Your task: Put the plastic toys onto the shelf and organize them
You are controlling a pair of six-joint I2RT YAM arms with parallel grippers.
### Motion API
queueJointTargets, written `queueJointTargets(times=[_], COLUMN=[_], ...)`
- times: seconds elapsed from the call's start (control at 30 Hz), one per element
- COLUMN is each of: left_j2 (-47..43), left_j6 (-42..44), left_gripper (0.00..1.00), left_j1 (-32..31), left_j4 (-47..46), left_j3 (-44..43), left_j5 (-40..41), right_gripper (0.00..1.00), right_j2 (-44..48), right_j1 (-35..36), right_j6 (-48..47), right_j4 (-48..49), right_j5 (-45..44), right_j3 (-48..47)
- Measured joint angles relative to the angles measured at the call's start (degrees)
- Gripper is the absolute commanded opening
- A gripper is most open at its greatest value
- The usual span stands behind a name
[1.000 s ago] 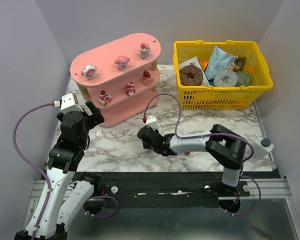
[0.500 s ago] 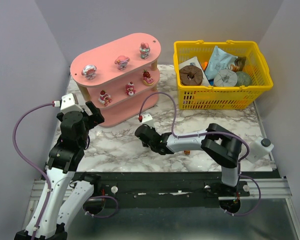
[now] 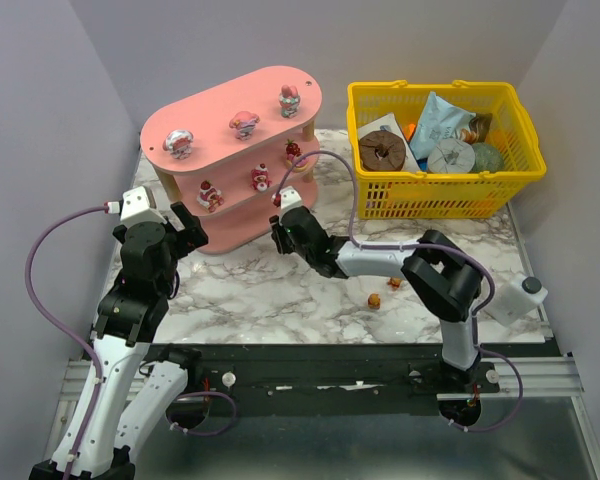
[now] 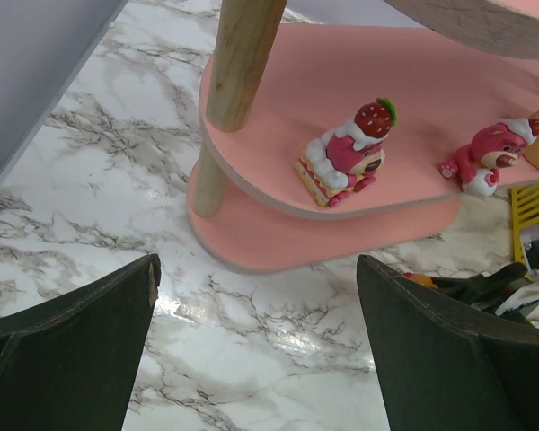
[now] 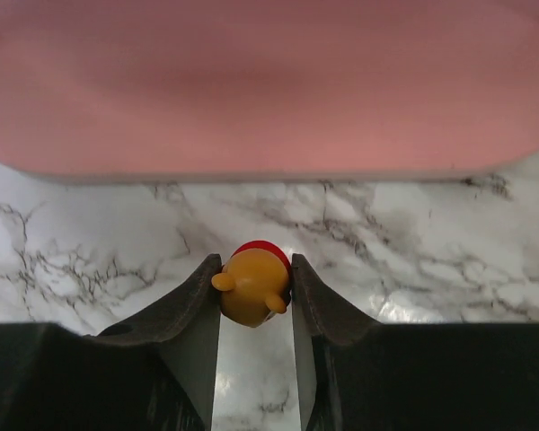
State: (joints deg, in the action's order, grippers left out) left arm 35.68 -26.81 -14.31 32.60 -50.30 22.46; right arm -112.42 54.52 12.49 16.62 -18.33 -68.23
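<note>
A marble table (image 3: 240,290) from above: the shelf (image 3: 220,105) stands back left, and the right gripper (image 3: 278,222) sits just before its lowest board (image 3: 242,226), nearer than the left gripper (image 3: 188,222). The left wrist view shows that arm's jaws wide apart beside the shelf. In the right wrist view the jaws clamp an orange figurine (image 5: 254,285), the board straight ahead, lying crosswise.

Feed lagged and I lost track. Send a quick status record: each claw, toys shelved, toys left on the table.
right claw: shut on an orange toy, low, facing the shelf
left claw: open, empty, by the shelf's left end
top board toys: three
middle board toys: three
loose toys: two, small and orange, on the table beside the right arm
</note>
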Motion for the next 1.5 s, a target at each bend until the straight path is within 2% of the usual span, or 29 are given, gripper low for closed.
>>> queueJointTargets(times=[0.27, 0.87, 1.27, 1.5], left_j2=[0.2, 0.6, 0.6, 0.8], left_j6=[0.0, 0.0, 0.0, 0.0], left_gripper=[0.99, 0.99, 0.99, 0.99], left_j1=[0.1, 0.5, 0.7, 0.7], left_j4=[0.0, 0.0, 0.0, 0.0], left_j3=[0.0, 0.0, 0.0, 0.0], left_j5=[0.0, 0.0, 0.0, 0.0], right_gripper=[0.21, 0.25, 0.3, 0.31], right_j2=[-4.7, -10.1, -10.8, -10.8], right_j1=[-2.7, -3.3, -3.3, -3.3], right_j6=[-3.0, -2.7, -1.3, -0.6], right_j4=[1.8, 1.9, 4.0, 9.7], right_j5=[5.7, 6.6, 5.7, 4.3], right_j3=[-6.8, -11.2, -11.4, -7.8])
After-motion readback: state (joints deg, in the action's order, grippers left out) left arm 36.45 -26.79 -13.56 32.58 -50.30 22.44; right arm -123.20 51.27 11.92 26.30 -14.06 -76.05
